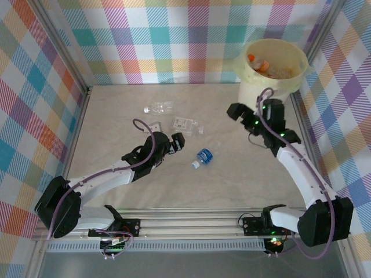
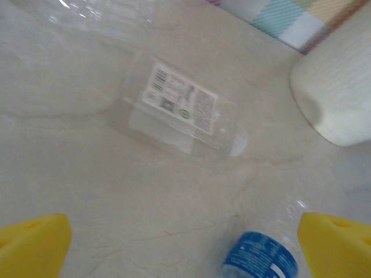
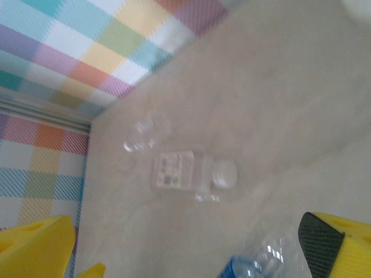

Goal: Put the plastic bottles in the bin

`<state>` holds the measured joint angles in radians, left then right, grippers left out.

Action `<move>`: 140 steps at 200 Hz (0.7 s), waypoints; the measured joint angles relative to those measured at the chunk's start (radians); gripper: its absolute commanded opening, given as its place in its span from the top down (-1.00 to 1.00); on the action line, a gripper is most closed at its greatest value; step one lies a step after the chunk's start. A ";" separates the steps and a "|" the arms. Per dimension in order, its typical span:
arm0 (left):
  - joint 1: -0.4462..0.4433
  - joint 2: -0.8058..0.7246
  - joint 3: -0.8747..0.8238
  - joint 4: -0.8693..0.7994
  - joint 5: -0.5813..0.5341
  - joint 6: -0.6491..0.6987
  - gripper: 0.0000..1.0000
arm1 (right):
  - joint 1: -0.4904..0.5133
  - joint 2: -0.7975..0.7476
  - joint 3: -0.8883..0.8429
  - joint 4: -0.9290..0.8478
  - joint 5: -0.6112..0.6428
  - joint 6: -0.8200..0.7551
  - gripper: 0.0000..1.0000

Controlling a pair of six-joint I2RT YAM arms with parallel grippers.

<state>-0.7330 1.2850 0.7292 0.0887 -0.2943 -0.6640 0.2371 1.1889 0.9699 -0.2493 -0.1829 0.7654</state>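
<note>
Left gripper (image 1: 177, 141): jaws spread wide, yellow pads (image 2: 35, 243) with nothing between them. Right gripper (image 1: 237, 111): jaws likewise spread and empty, held above the table just before the bin.

Directly ahead of the left jaws lies a flattened clear plastic bottle with a white printed label (image 2: 179, 110). In the left wrist view its long axis runs diagonally across the line of approach, with the cap end toward the bin. The left arm is clearly the nearer.

A clear plastic bottle with a blue label (image 1: 203, 156) lies just beside the left gripper, on its right. A plain clear bottle (image 1: 157, 107) lies farther out.

The round cream-yellow plastic bin (image 1: 248, 74) stands in the far right corner and holds several bottles.

Surface: pale marbled tabletop (image 1: 116, 116), flat. Enclosure: pastel chequered walls (image 1: 174, 35) on three sides.
</note>
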 measured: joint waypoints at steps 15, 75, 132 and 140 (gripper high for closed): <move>0.002 0.000 -0.005 0.021 0.100 0.053 -1.00 | 0.043 0.014 -0.060 -0.011 0.036 0.070 -0.99; 0.002 -0.037 0.008 -0.052 0.338 0.246 -1.00 | 0.150 0.187 -0.038 -0.093 0.165 0.245 -0.99; 0.002 -0.126 -0.006 -0.141 0.338 0.293 -1.00 | 0.257 0.356 0.000 -0.135 0.203 0.380 -0.99; 0.002 -0.135 -0.011 -0.142 0.337 0.295 -1.00 | 0.272 0.386 0.019 -0.141 0.211 0.387 -0.99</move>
<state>-0.7307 1.1503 0.7177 -0.0528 0.0429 -0.3691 0.5087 1.5753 0.9894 -0.3904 0.0280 1.1522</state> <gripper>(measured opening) 0.998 0.996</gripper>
